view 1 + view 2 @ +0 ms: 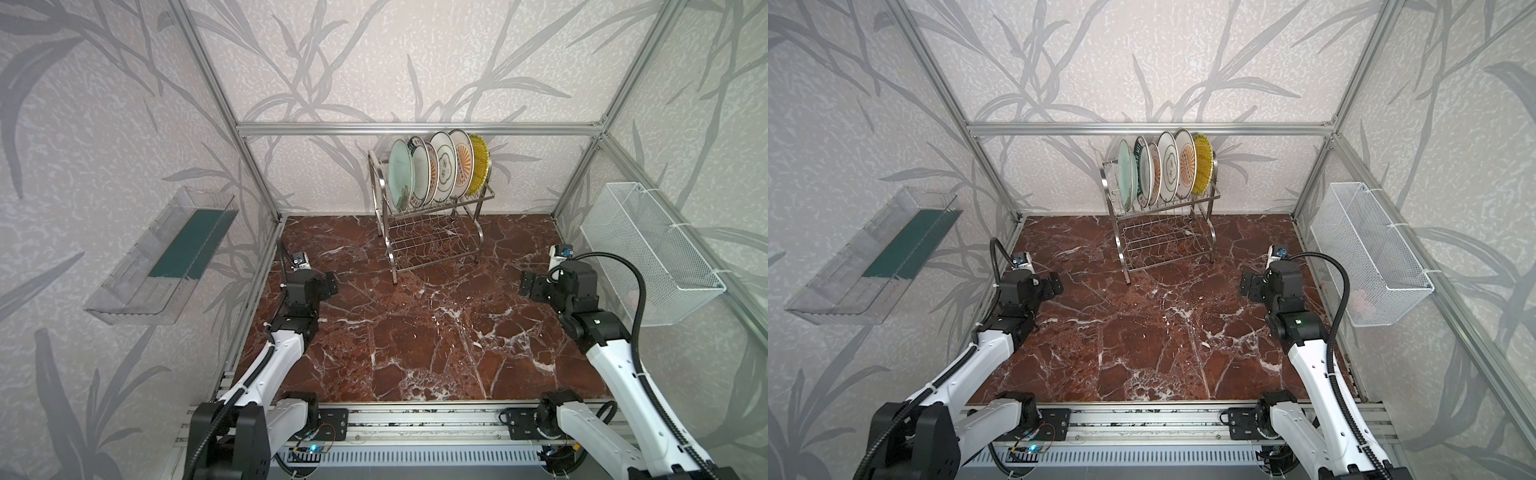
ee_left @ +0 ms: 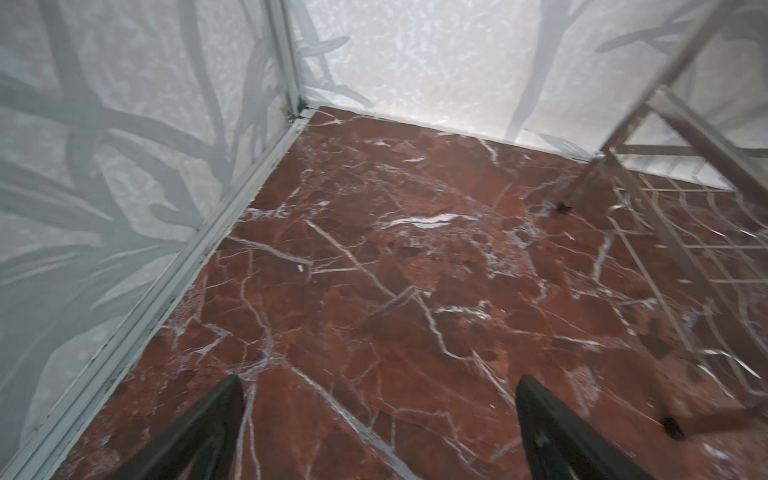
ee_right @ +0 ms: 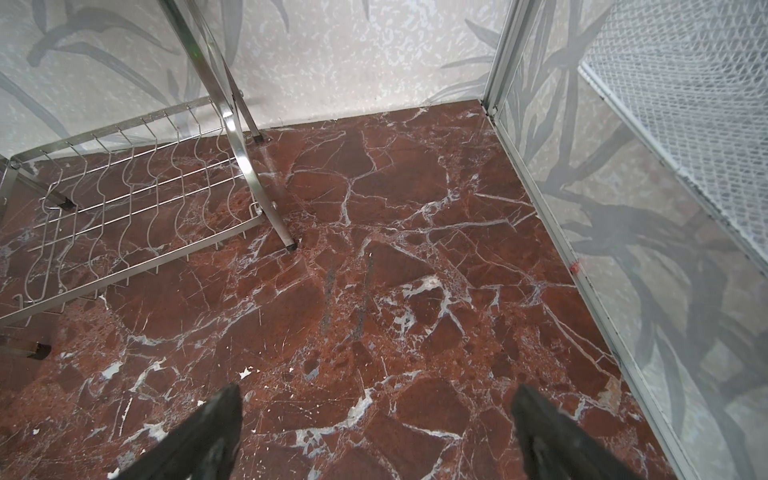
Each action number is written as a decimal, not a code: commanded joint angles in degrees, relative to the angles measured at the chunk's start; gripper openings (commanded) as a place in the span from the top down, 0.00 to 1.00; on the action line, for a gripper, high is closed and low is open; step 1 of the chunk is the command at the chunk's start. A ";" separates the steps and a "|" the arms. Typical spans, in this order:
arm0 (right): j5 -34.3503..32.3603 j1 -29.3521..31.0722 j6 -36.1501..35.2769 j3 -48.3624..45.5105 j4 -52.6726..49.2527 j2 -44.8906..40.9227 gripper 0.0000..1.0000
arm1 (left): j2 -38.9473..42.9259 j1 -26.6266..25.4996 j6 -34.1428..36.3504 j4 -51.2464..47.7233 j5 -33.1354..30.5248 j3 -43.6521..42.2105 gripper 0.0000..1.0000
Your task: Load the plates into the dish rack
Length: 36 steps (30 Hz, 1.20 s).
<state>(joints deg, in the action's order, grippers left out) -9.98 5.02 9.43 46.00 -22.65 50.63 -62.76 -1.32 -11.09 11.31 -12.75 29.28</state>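
1. On the left wall, clear plastic tray (image 1: 162,257), raised off the table (image 1: 415,332) and well apart from everything else;
2. Over the table's left side, left hand (image 2: 378,388) spread wide open, gripping nothing; only bare marble between its dark fingers (image 2: 199,432);
3. At the back, near the middle, dish rack (image 1: 432,237) standing on the table just before the rear wall;
4. In its upper tier, all six plates (image 1: 440,170) upright on edge in one close row, overlapping in both top views: mint plate (image 1: 401,176), teal-rimmed plate (image 1: 419,176), smaller sunburst plate (image 1: 432,174), quatrefoil plate (image 1: 444,172), larger sunburst plate (image 1: 463,164), yellow ribbed plate (image 1: 480,164);
5. Over the table's right side, right hand (image 3: 376,395) likewise wide open, gripping nothing, well apart from the dish rack;
6. On the right wall, white mesh basket (image 1: 652,257).
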 commanded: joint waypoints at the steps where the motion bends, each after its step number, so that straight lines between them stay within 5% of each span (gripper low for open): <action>1: -0.29 -0.20 -2.02 -1.62 3.75 -0.04 0.01 | -3.08 1.86 2.24 13.71 -3.14 -3.21 0.01; 11: -0.66 -0.27 -5.43 -5.87 9.37 -0.84 0.01 | -17.72 3.78 6.63 37.21 5.08 -8.90 0.00; 16: 0.17 -0.36 -6.47 -8.70 13.76 -0.32 0.01 | -29.35 3.71 9.02 61.81 9.47 -15.36 0.01; 24: -1.11 -0.46 -6.97 -15.47 27.96 3.27 0.01 | -24.58 3.93 6.90 36.63 7.04 -6.72 0.01; 27: -2.61 -0.43 -7.93 -18.42 34.71 5.13 0.01 | -27.42 3.81 7.85 45.91 7.04 -8.72 0.01; 36: -0.26 -0.45 -9.43 -25.55 59.25 16.30 0.01 | -27.08 3.78 8.07 44.54 5.97 -8.48 0.01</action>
<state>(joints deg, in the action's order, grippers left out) -11.05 4.86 0.91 21.93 23.75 64.20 -89.34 2.26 -4.47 54.08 -6.17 21.47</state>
